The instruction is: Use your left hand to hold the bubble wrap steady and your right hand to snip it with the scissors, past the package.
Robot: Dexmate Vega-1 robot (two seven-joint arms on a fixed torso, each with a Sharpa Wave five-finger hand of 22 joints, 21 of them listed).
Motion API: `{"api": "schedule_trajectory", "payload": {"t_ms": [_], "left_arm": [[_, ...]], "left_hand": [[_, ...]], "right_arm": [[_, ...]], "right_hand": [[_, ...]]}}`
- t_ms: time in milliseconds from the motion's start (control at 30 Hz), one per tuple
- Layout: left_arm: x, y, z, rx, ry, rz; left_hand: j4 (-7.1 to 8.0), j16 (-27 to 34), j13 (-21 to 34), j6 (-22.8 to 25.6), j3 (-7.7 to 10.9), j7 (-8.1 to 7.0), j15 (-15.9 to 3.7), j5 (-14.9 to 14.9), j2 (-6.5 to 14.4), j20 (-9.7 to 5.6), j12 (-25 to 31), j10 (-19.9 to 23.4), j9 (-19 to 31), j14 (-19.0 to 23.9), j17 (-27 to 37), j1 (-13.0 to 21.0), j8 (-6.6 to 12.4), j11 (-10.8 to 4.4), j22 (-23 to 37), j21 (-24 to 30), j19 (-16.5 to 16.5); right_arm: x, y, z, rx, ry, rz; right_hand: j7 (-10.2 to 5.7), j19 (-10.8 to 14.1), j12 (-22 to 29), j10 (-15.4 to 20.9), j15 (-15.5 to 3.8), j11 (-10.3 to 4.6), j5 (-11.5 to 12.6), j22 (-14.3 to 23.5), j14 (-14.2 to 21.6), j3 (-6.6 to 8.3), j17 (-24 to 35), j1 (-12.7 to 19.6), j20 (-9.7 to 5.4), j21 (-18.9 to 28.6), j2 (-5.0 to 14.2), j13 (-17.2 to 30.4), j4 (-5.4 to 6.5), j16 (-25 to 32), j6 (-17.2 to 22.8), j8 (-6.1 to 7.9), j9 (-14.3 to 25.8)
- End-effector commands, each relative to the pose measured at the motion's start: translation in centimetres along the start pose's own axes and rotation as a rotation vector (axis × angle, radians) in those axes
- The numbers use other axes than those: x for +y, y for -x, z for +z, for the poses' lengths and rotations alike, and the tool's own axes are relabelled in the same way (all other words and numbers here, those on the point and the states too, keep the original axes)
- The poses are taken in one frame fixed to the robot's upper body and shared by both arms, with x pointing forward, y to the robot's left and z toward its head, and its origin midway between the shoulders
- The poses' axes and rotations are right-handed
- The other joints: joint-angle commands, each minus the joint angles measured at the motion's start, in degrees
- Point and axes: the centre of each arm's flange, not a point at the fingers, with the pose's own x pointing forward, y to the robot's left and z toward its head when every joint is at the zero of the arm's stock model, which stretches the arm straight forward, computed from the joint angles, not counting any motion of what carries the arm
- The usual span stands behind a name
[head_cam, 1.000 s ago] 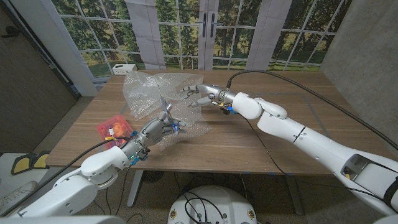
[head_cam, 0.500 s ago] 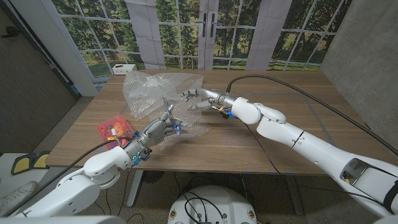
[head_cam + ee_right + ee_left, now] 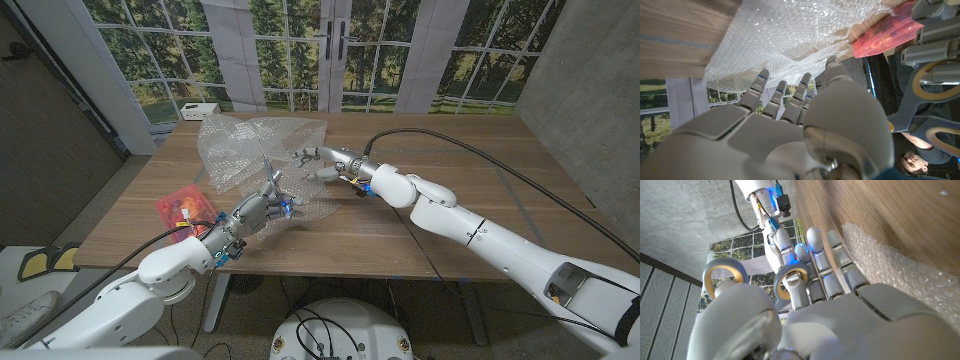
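Crumpled clear bubble wrap (image 3: 255,145) lies on the table's left half and also shows under my right fingers (image 3: 805,40). My left hand (image 3: 258,208) grips grey scissors (image 3: 266,175) at the wrap's near edge, blades pointing up and away. Its fingers pass through the yellow-lined handle loops (image 3: 792,280). My right hand (image 3: 325,160) hangs with fingers spread at the wrap's right edge; I cannot tell whether it touches. A red package (image 3: 183,206) sits at the table's left edge, beside the wrap, and appears again in the right wrist view (image 3: 885,35) near the scissors (image 3: 932,75).
A small white box (image 3: 197,110) stands at the table's back left corner. Bare wooden tabletop (image 3: 480,180) stretches to the right. A person (image 3: 912,162) is at the edge of the right wrist view. My right arm (image 3: 765,200) is in the left wrist view.
My right hand has dropped slightly towards the wrap and its forearm has swung towards the table's front edge. The left hand and scissors have stayed almost still.
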Motion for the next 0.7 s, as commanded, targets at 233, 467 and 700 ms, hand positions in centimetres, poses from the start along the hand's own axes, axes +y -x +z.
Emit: {"api": "schedule_trajectory", "payload": {"t_ms": [233, 467, 700], "left_arm": [[0.2, -0.2, 0.1, -0.006, -0.005, -0.011], [0.2, -0.3, 0.2, -0.003, -0.013, -0.020], [0.3, -0.5, 0.2, 0.000, -0.012, -0.033]], "left_hand": [[0.03, 0.3, -0.1, -2.2, -0.11, 3.42, -0.38, -0.3, 0.7, -0.19, 0.0, 2.9, 0.3, 0.1, -0.1, -0.1, 0.17, -2.24, -0.2, -0.2, 0.6], [0.04, 0.4, 0.0, -2.1, -0.09, 3.44, -0.48, -0.3, 0.9, -0.21, 0.0, 2.8, 0.2, 0.1, -0.1, 0.0, 0.14, -2.34, -0.3, -0.2, 0.7], [0.07, 0.5, -0.1, -2.0, -0.13, 3.40, -0.35, -0.4, 1.0, -0.16, 0.1, 3.0, 0.3, 0.1, 0.0, -0.1, 0.19, -2.25, -0.4, -0.3, 0.7]], "right_arm": [[1.4, -1.1, -0.5, -0.033, 0.023, 0.126], [1.9, -1.0, -0.5, -0.017, 0.057, 0.099], [2.4, -1.0, -0.6, -0.018, 0.141, 0.087]], "right_hand": [[1.28, 0.0, -1.1, -2.4, -9.91, 0.17, 0.1, 0.0, -1.7, -0.84, -1.0, -0.1, -1.47, -0.2, -0.84, 0.2, 0.03, -0.8, -6.3, -2.22, 0.1], [3.74, -0.7, -1.7, -3.3, -9.89, 0.17, 0.1, 0.0, -2.0, -1.18, -2.1, -0.3, -1.21, -0.4, -0.83, 0.2, 0.16, -1.1, -17.5, -3.13, -0.2], [5.26, -0.9, -2.1, -4.5, -9.83, 0.11, 0.1, 0.0, -2.9, -1.23, -3.0, 0.1, -1.58, -0.4, -0.96, -0.1, -0.06, -1.7, -25.4, -3.11, -0.4]]}}
